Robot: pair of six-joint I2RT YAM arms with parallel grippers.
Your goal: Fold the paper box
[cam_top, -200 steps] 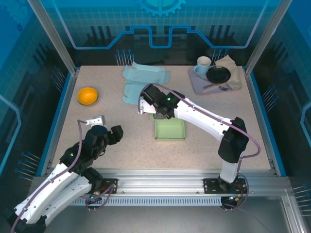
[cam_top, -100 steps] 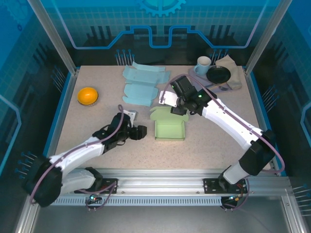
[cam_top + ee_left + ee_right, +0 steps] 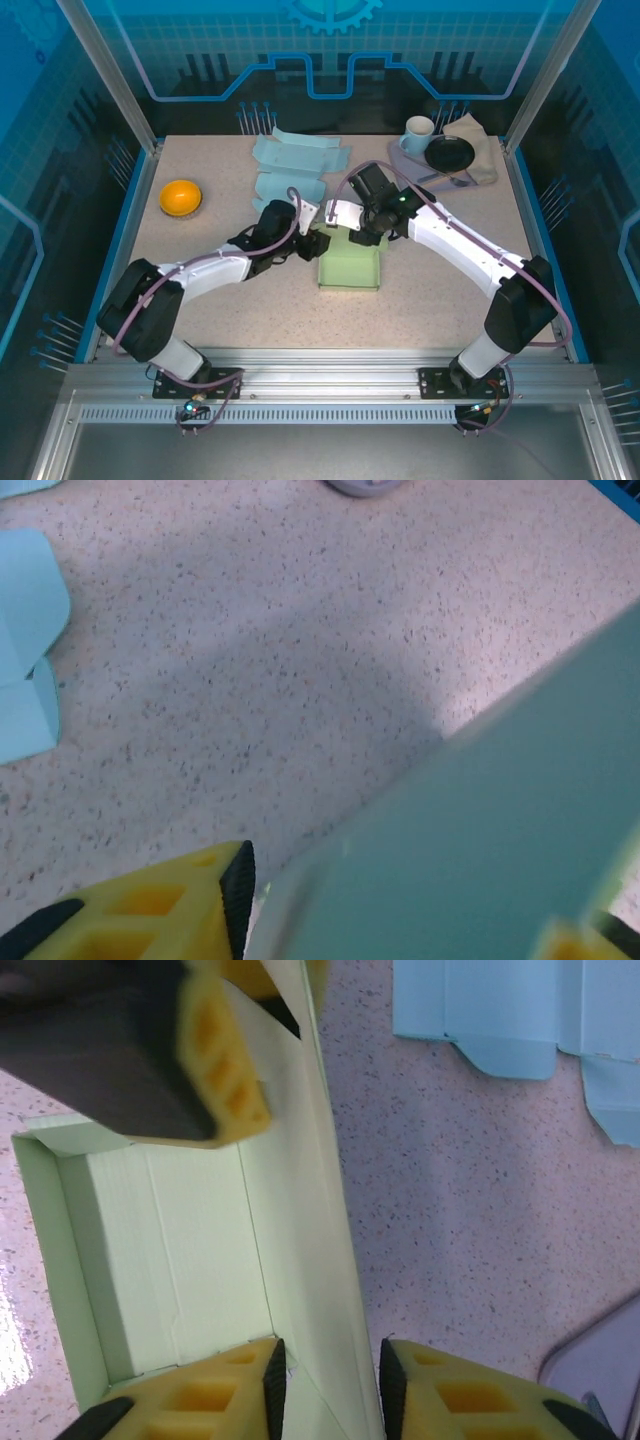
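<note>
Overhead, reading left to right across the speckled beige tabletop [image 3: 200,290].

- Round orange bowl [image 3: 181,196] sits at about 10 o'clock from table centre, well apart from both arms.
- Pale blue flat paper box blanks [image 3: 295,172] lie overlapped at 11 to 12 o'clock, near the far edge.
- Left gripper [image 3: 313,244] is at the 10 o'clock corner of the light green paper box [image 3: 350,270]. The box sits open-topped at about table centre.
- In the left wrist view a green panel of the box [image 3: 480,810] passes between the two yellow fingers [image 3: 150,920]. Those jaws are still open, so they merely straddle the panel and do not clamp it.
- Right gripper [image 3: 352,234] is at the box's 12 o'clock wall, just beside the left gripper.
- In the right wrist view, the right gripper's jaws stand open astride that upright wall. One black pad [image 3: 275,1380] is on the inner side and the other is on the outer side. A yellow finger of the left gripper shows further along the same wall, on the inside.
- Grey tray [image 3: 405,172] is at 1 o'clock and carries a white mug [image 3: 419,131] and a black bowl [image 3: 450,153]. A beige cloth [image 3: 482,140] lies bunched along its 3 o'clock side.
</note>
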